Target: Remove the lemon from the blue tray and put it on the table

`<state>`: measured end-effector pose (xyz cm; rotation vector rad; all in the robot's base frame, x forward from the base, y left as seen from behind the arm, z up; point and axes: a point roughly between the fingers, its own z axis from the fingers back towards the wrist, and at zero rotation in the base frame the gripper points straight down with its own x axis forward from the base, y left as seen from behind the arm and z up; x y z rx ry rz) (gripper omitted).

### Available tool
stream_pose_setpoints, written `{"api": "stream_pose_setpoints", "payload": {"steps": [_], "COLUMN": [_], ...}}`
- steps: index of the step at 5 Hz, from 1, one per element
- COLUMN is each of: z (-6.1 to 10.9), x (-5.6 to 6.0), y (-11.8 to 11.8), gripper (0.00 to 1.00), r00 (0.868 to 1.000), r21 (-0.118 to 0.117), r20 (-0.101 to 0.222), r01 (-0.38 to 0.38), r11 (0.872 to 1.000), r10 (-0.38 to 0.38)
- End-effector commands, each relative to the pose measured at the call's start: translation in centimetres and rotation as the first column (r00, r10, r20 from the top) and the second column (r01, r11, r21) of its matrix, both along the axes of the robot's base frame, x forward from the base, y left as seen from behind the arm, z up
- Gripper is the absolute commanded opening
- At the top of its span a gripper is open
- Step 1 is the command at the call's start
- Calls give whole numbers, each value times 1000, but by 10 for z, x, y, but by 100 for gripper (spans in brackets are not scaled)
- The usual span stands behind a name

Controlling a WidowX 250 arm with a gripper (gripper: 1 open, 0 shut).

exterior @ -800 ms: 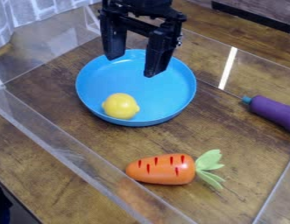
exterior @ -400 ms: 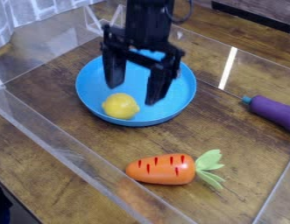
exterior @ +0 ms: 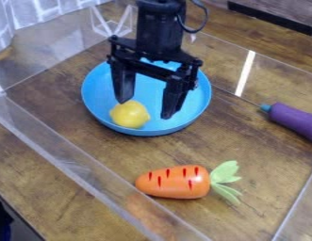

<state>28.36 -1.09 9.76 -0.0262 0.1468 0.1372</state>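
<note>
The yellow lemon (exterior: 129, 114) lies in the front left of the round blue tray (exterior: 186, 80), which rests on the dark wood table (exterior: 70, 141). My black gripper (exterior: 148, 100) hangs pointing down over the tray, its jaws wide open. The left finger (exterior: 122, 87) stands just above the lemon's left side, and the right finger (exterior: 173, 97) hangs to the lemon's right, over the tray's middle. Nothing is held between them.
An orange carrot (exterior: 177, 182) with green leaves lies on the table in front of the tray. A purple eggplant (exterior: 297, 119) sits at the right edge. Clear acrylic walls (exterior: 70, 160) border the table at the front left and back.
The gripper has come down and toward the front of the tray, from above its back rim to just over the lemon. Its jaws stayed open. Lemon and tray have not moved.
</note>
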Motion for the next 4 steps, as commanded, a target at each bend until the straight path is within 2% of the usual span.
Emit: {"api": "stream_pose_setpoints", "payload": {"steps": [1, 2, 3, 4], "z": [36, 44, 46, 42], "x": [9, 7, 6, 6], "y": [-3, 14, 32, 42], "gripper": [100, 100, 100, 100], "r00": [995, 995, 994, 993], "r21": [-24, -41, -60, -89], "r20": [99, 100, 107, 110], "r01": [-3, 5, 14, 41], "r11": [1000, 999, 998, 995], "r10": [5, -1, -8, -31]}}
